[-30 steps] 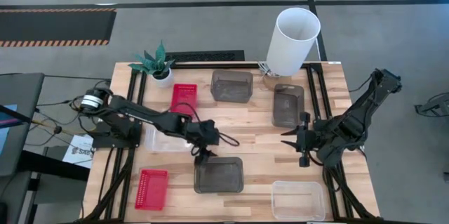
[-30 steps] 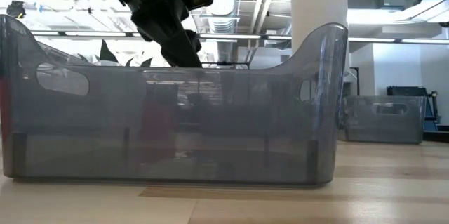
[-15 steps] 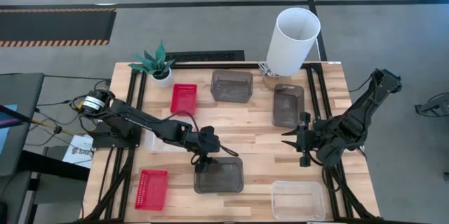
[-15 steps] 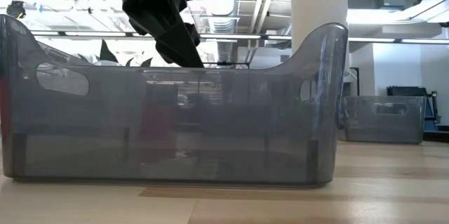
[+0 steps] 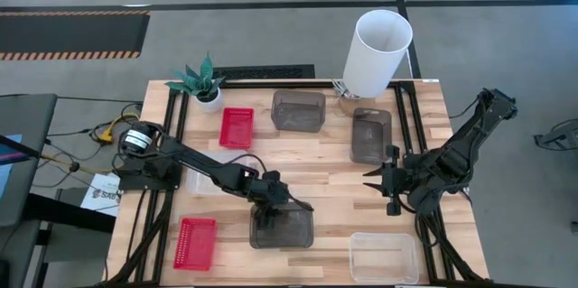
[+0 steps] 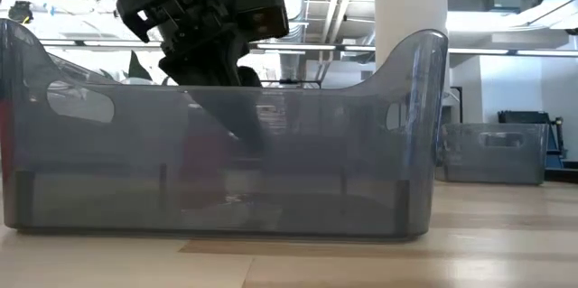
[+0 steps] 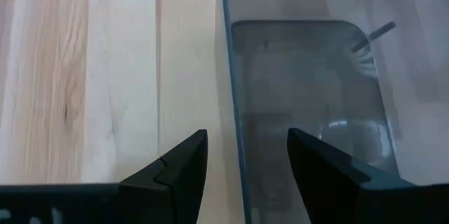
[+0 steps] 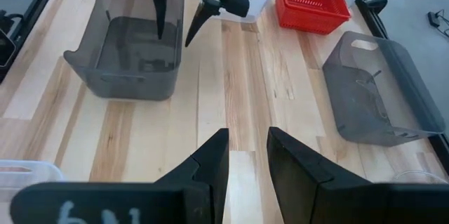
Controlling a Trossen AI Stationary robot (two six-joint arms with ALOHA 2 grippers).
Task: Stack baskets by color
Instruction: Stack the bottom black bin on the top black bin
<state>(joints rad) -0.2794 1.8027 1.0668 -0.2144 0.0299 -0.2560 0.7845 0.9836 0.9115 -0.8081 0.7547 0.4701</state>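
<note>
A smoky grey basket (image 5: 287,232) stands on its base near the table's front edge, filling the low view (image 6: 298,171). My left gripper (image 5: 270,209) is open and slants down over the basket's far long wall (image 7: 231,90). One finger is inside the basket and one outside, with no touch showing; the right wrist view shows the same (image 8: 179,31). My right gripper (image 5: 386,187) waits open and empty above the table's right half. Two more grey baskets (image 5: 298,110) (image 5: 371,134) stand at the back.
Red baskets sit at the back left (image 5: 237,127) and front left (image 5: 195,241). One clear basket (image 5: 384,256) is at the front right, another (image 5: 209,180) under my left arm. A tall white cylinder (image 5: 377,51) and a potted plant (image 5: 200,83) stand along the far edge.
My left gripper has moved toward the near edge and a little to the right, and has come down. Its fingers now reach below the grey basket's rim, on either side of the far wall. The basket has stayed where it was.
</note>
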